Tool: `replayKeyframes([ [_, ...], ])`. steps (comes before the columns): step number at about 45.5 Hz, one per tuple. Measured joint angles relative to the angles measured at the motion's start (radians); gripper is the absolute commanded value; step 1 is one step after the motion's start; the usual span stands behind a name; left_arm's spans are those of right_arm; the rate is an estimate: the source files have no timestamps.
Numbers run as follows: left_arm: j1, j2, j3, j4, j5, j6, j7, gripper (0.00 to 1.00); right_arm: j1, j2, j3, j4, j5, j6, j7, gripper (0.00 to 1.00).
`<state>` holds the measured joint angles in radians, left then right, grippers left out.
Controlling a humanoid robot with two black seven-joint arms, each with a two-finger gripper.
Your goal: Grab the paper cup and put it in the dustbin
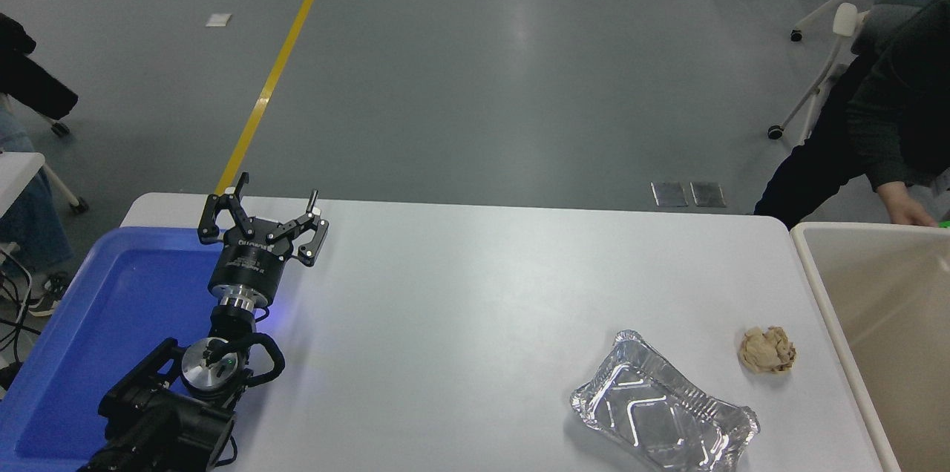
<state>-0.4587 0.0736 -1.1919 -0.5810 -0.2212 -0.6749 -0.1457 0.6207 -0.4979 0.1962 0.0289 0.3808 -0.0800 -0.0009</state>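
- White tabletop [460,294] is filling the lower half of the frame, with grey floor and a yellow line above it.
- No paper cup is showing anywhere in the frame, neither on the table nor in the visible part of the bin, so I cannot tell where it is, which way it is pointing or how its long axis is lying.
- Beige dustbin [816,279] is sitting at the right edge of the frame, just beside the table; only part of its inside is showing, and that part is looking bare.
- Judging from this, the task could be either finished or not yet begun; nothing visible is settling which.
- Left gripper [261,223] is hanging at the middle left of the frame, over the edge of a blue tray [89,353], its fingers standing apart and holding nothing.
- Right arm is out of view entirely.
- Crinkled foil tray [664,407] is lying at the lower right, with a crumpled tan paper ball [767,350] near it, closer to the bin.
- A person's hand [907,211] is reaching near the bin's far rim at the right edge of the frame.
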Motion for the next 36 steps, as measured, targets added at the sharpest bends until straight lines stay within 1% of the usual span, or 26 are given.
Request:
replayKeyframes([
  [12, 0.000, 0.000, 0.000, 0.000, 0.000, 0.000, 0.000, 0.99, -0.061, 0.070, 0.036, -0.028, 0.002, -0.002, 0.002, 0.00],
  [36, 0.000, 0.000, 0.000, 0.000, 0.000, 0.000, 0.000, 0.99, -0.104, 0.134, 0.044, -0.037, -0.003, -0.003, 0.007, 0.00],
])
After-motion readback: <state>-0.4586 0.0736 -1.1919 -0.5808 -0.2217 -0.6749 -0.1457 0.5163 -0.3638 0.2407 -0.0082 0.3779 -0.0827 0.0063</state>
